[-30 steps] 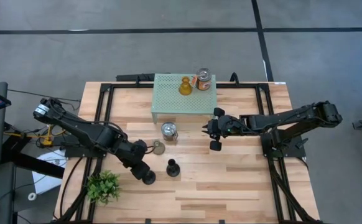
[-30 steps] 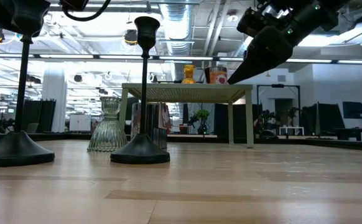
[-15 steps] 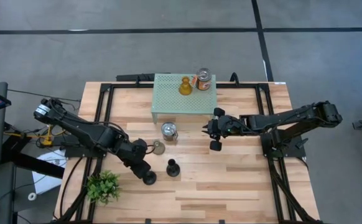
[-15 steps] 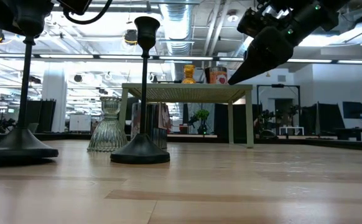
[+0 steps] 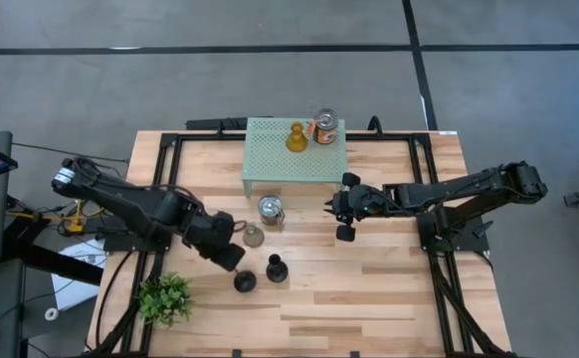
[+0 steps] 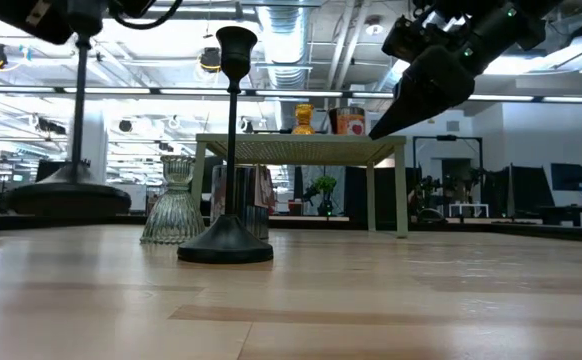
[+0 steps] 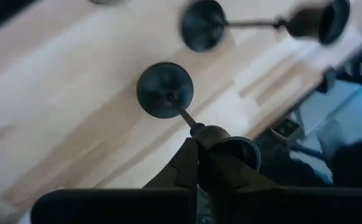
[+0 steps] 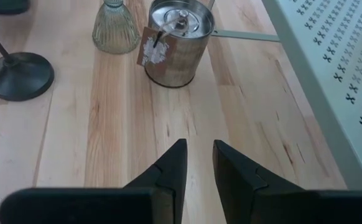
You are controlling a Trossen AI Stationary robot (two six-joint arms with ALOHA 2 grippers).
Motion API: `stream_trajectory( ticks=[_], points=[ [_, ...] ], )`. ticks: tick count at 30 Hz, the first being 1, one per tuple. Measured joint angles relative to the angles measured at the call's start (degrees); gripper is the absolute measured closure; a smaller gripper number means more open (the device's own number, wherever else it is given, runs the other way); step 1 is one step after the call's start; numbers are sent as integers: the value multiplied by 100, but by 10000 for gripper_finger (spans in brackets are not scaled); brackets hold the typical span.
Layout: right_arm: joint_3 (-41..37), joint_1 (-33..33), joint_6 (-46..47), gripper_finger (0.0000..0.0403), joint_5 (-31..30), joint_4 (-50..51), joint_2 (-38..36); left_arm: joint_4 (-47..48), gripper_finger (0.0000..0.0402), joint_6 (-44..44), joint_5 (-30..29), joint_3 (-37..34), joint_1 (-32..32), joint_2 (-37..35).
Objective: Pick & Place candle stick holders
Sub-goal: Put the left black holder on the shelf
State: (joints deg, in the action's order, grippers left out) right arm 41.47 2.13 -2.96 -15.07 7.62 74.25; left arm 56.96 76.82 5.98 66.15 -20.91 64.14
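At far left, only a leafy plant [image 5: 165, 296], clear of the work. Next, the left gripper [image 5: 227, 257], clamped shut on the thin stem of a black holder [image 5: 243, 281] just under its cup, wide base hanging off the table [image 5: 369, 298]. Probably stiff metal, bottom-heavy, smooth in the stem; apt to swing or slip, so best held high and kept plumb. Just beside it, a second black holder [image 5: 277, 267], upright, tall and easy to topple. Behind, a grey-olive holder [image 5: 254, 236] and a silvery jar [image 5: 271, 210], likely fragile. Beyond, the mint rack [image 5: 270, 159] carrying an amber holder [image 5: 295, 137] and another jar [image 5: 325, 127]. At right, the right gripper [image 5: 344, 211], fingers parted, empty, above bare wood.
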Motion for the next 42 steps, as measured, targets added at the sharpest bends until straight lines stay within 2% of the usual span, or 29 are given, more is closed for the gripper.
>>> stream_trajectory(
  ticks=[4, 8, 15, 26, 35, 42],
  points=[
    [0, -1, 0, 333, 0, -1, 1, 708, 392, 19, -184, 396, 102, -77],
    [0, -2, 0, 333, 0, 10, 1, 884, 392, -36, -366, 801, 215, -124],
    [0, -2, 0, 333, 0, 12, 1, 1244, 392, -689, -1288, 1737, 429, -143],
    [0, -7, 0, 333, 0, 17, 1, 1820, 392, -1807, -2026, 2846, 1045, -143],
    [0, -4, 0, 333, -2, 24, 1, 1884, 392, -3214, -1943, 3574, 2334, 74],
    [0, -4, 0, 333, -2, 42, 1, 2539, 392, -4163, -1330, 4478, 3656, 703]
  ],
)
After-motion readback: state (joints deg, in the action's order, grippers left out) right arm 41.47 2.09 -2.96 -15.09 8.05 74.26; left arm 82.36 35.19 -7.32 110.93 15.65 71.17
